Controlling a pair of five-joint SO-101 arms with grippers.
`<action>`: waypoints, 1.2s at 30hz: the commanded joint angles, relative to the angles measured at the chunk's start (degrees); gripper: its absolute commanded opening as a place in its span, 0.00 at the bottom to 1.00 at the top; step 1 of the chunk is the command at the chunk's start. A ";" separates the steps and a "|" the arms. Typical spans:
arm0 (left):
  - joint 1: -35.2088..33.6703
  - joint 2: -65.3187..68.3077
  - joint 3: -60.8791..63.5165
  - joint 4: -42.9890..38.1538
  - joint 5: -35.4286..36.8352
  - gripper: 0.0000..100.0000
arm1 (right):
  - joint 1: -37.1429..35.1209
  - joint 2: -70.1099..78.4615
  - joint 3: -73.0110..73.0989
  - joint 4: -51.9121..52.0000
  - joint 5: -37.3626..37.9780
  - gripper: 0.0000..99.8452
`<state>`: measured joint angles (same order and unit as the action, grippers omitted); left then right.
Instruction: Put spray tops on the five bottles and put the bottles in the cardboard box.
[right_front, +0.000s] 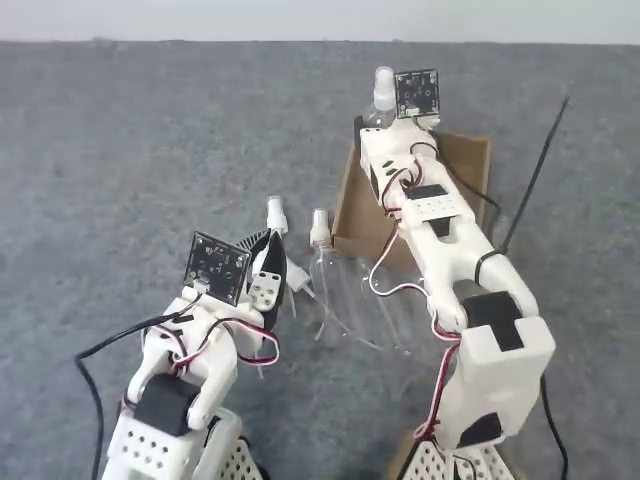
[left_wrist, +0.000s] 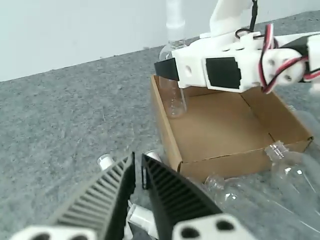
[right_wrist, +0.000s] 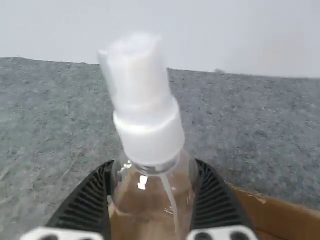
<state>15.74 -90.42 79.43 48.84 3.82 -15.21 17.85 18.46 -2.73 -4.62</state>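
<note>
While the right gripper (right_wrist: 152, 172) clamps the clear spray bottle (right_wrist: 145, 200) just under its white spray top (right_wrist: 142, 110), the bottle stands upright between the jaws at the far corner of the cardboard box (left_wrist: 220, 160). The left gripper (left_wrist: 138, 162) hangs near the box, jaws almost together, gripping nothing.

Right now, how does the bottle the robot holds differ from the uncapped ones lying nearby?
The held bottle has a spray top; the lying bottles have bare necks. The held bottle is upright at the box; the lying bottles rest sideways beside it. All are clear.
</note>
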 joint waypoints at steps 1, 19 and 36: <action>0.09 -1.14 -0.57 -1.58 -0.44 0.01 | 0.84 -1.01 -0.70 -1.36 -0.70 0.01; 0.09 -1.14 -0.57 -1.41 -0.44 0.01 | 0.84 2.95 -1.76 -1.80 -0.70 0.01; 0.09 -1.14 -0.48 -1.41 -0.44 0.01 | 0.75 2.95 -1.76 -1.45 -0.70 0.01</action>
<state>15.74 -90.42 79.43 48.84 3.82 -15.21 21.27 18.29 -3.96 -4.62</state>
